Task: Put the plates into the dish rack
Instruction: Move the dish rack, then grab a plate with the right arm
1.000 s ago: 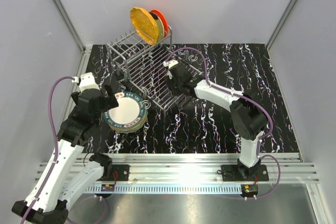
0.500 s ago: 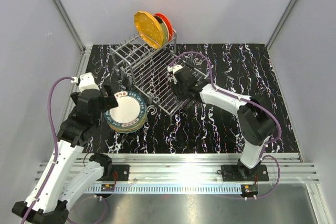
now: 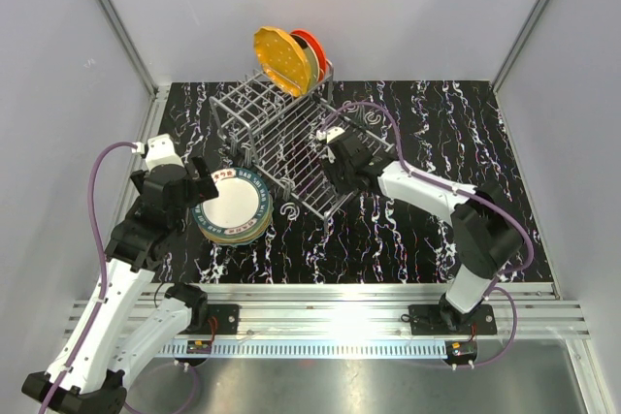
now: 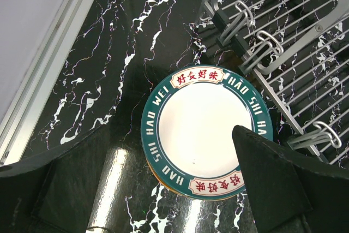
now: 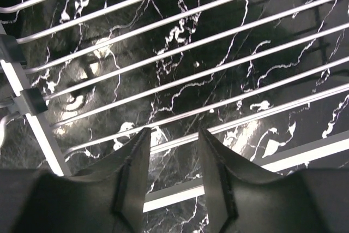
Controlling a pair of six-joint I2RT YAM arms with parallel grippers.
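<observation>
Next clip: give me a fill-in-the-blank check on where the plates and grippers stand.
1. The dish rack holds ___ plates: the dotted orange plate and the red-orange plate.
2. The left gripper hovers over the plate stack with its jaws ___.
3. The right gripper is at the ___, away from the stack.
Missing words: two; open; dish rack.

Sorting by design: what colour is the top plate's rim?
Top plate's rim is dark teal, white-lettered; best in left wrist view.
</observation>
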